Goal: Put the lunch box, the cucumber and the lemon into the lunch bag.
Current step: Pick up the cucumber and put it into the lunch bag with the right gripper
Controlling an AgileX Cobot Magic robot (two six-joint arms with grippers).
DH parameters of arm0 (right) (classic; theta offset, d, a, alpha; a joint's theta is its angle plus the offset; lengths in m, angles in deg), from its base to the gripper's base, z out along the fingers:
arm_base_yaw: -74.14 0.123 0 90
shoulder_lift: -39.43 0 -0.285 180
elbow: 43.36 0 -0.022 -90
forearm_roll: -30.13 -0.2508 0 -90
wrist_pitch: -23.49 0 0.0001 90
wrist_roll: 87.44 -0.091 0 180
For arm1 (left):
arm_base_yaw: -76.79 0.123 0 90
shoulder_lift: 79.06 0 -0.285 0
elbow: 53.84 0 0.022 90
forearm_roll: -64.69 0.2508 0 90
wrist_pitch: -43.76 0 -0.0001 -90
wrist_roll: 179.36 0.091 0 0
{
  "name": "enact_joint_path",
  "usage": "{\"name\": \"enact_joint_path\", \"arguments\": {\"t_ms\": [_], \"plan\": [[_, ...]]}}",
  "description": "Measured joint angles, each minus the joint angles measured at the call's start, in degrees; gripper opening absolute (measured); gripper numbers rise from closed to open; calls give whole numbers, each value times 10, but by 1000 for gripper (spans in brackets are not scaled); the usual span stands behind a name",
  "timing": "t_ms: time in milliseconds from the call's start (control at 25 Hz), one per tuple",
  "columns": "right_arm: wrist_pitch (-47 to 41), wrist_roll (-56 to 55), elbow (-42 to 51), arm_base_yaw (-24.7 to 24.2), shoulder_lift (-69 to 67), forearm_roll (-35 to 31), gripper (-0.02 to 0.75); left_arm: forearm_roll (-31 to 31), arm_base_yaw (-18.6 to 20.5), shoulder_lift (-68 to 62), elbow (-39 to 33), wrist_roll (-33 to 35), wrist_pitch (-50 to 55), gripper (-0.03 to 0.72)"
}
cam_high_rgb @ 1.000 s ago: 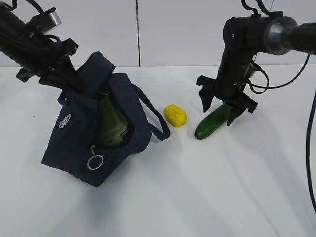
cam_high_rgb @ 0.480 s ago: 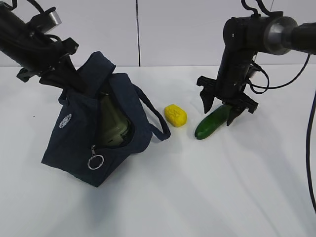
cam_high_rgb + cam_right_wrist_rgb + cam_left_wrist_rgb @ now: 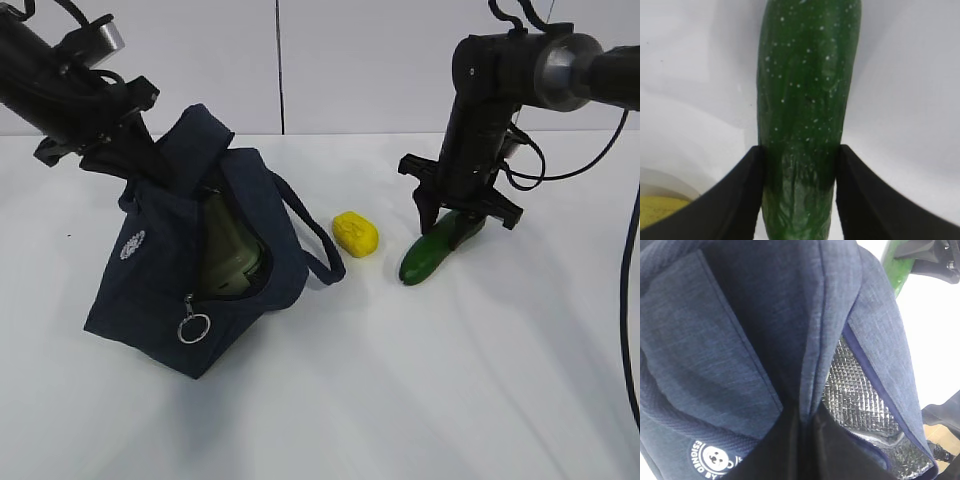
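Note:
The dark navy lunch bag (image 3: 160, 290) stands open at the left, and the lunch box (image 3: 228, 248) with its sage-green lid sits tilted inside it. My left gripper (image 3: 135, 165) is shut on the bag's upper rim and holds it up; in the left wrist view the fingers (image 3: 785, 450) pinch the navy fabric (image 3: 765, 330), with the silver lining (image 3: 860, 400) beside them. The yellow lemon (image 3: 355, 234) lies on the table right of the bag. My right gripper (image 3: 452, 222) is shut on the dark green cucumber (image 3: 428, 252), its fingers (image 3: 740, 195) pressing both sides of the cucumber (image 3: 805, 100).
The white table (image 3: 420, 380) stretches in front and to the right. A bag handle (image 3: 310, 240) loops out toward the lemon. A white wall stands behind the table.
My right gripper's fingers have closed from wide apart onto the cucumber, which has shifted slightly. The left gripper and the bag have not moved.

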Motion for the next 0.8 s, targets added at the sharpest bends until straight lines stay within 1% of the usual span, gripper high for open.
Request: {"name": "enact_joint_path", "arguments": {"t_ms": [160,440,560,800], "plan": [[0,0,0,0,0,0,318,0,0,0,0,0,0,2],[-18,13,-10,0,-2,0,306,0,0,0,0,0,0,2],[-23,47,-44,0,-4,1,306,0,0,0,0,0,0,2],[-25,127,-143,0,-4,-4,305,-1,0,0,0,0,0,2]]}}
